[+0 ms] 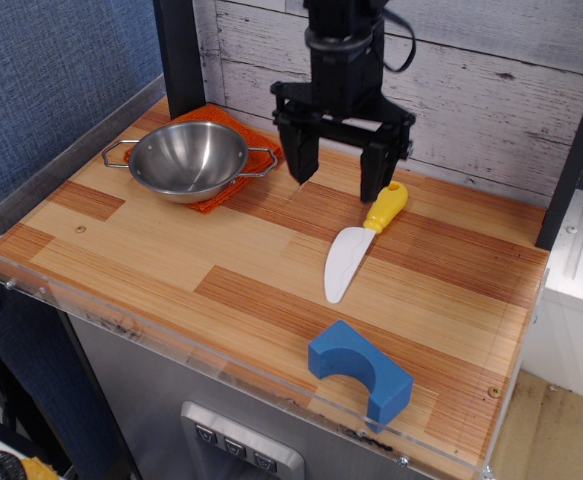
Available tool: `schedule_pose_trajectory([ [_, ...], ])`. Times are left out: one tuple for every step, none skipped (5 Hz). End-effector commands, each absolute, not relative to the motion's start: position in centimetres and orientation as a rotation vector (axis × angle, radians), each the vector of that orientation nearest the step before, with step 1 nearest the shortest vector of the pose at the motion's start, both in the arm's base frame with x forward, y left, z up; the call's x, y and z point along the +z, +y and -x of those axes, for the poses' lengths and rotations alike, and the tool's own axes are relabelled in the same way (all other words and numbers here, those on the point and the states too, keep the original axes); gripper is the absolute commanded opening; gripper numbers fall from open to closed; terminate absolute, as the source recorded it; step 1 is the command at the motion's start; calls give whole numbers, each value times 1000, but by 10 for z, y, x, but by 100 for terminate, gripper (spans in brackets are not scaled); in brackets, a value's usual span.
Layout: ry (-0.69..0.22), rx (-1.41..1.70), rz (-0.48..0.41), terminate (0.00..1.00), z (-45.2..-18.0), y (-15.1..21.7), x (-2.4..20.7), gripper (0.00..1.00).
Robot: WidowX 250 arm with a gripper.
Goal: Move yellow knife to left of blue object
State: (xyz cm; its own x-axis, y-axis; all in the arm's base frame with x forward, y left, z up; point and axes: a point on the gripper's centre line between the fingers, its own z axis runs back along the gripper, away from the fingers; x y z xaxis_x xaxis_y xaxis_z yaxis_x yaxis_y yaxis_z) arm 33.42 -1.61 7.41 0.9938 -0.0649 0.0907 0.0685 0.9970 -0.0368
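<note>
Yellow knife (361,244) lies flat on the wooden table (171,260), handle toward the back wall, blade pointing toward the blue object (359,370) near the front edge. Just beside the handle hangs the black gripper (337,178), jaws spread wide, empty.

Orange cloth (233,165) is mostly buried under the steel bowl (188,159), and the arm (344,40) runs off the top edge.
</note>
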Motion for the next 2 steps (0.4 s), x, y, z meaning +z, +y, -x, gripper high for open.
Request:
schedule_pose_trajectory([
  [-188, -18, 49, 0, -342, -13, 80, 100],
  [-208, -14, 51, 0, -354, -18, 78, 100],
])
